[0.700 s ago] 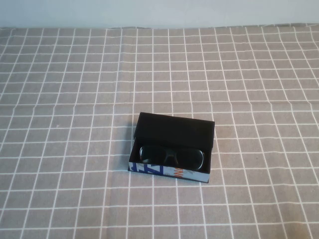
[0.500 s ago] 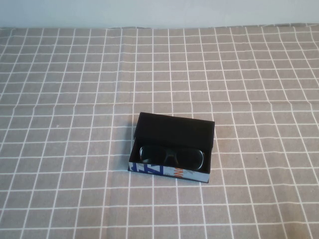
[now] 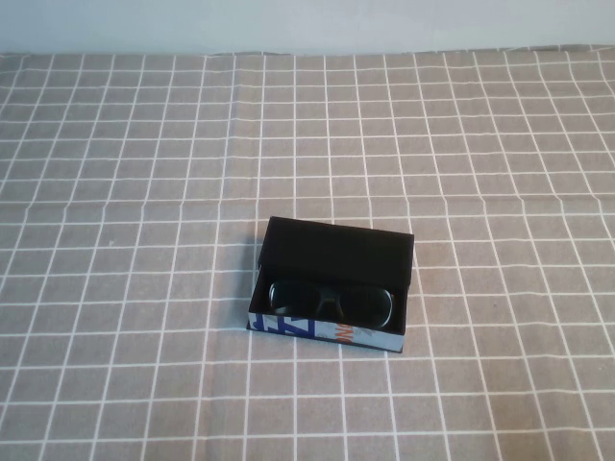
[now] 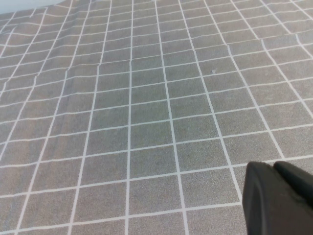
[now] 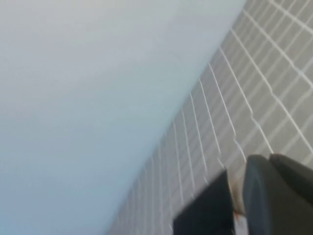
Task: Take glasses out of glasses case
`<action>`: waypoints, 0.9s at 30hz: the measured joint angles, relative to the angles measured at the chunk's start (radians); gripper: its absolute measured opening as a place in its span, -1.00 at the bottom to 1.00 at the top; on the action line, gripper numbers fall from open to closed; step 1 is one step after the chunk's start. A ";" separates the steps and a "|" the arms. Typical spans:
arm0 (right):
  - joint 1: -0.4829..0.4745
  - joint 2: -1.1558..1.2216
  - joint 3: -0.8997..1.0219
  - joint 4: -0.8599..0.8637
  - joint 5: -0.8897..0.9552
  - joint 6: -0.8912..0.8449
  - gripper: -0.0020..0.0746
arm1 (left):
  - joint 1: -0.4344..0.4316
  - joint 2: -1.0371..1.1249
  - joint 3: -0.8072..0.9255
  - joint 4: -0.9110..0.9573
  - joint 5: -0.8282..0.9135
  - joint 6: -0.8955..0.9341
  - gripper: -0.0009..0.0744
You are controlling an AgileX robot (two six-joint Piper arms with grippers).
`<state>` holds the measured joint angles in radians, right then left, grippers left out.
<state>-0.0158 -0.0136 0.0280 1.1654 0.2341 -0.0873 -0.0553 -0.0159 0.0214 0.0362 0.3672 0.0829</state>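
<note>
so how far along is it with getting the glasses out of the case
Done: the small rectangular black glasses case with the printed white front lies open, flap lid folded back. In hand: nothing. The black thick-framed glasses lie inside it, and neither arm shows in the high view. The left gripper hangs over bare checked cloth; the right gripper is raised, facing the pale wall and cloth. Left: reach in, grasp the glasses, lift them out.

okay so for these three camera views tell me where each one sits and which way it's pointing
High view: raised on the robot's side, angled down at the checked tablecloth, open glasses case and glasses; no arm shows.
Left wrist view: on the left arm, looking along bare cloth; left claw at the edge.
Right wrist view: on the right arm, facing the pale wall and cloth; right claw at the edge.
Shared: all three show the checked cloth.
</note>
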 joint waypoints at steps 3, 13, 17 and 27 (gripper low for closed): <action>0.000 0.000 0.000 -0.003 -0.065 0.000 -0.99 | 0.000 0.000 0.000 0.000 0.000 0.000 -0.99; 0.000 0.000 0.000 -0.234 -0.074 0.000 -0.99 | 0.000 0.000 0.000 0.000 0.000 0.000 -0.99; 0.000 0.006 -0.035 -0.255 -0.088 -0.031 -0.99 | 0.000 0.000 0.000 0.000 0.000 0.000 -0.99; 0.000 0.462 -0.503 -0.334 0.426 -0.546 -0.99 | 0.000 0.000 0.000 0.000 0.000 0.000 -0.99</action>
<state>-0.0158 0.4485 -0.4754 0.8310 0.6598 -0.6329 -0.0553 -0.0159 0.0214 0.0362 0.3672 0.0829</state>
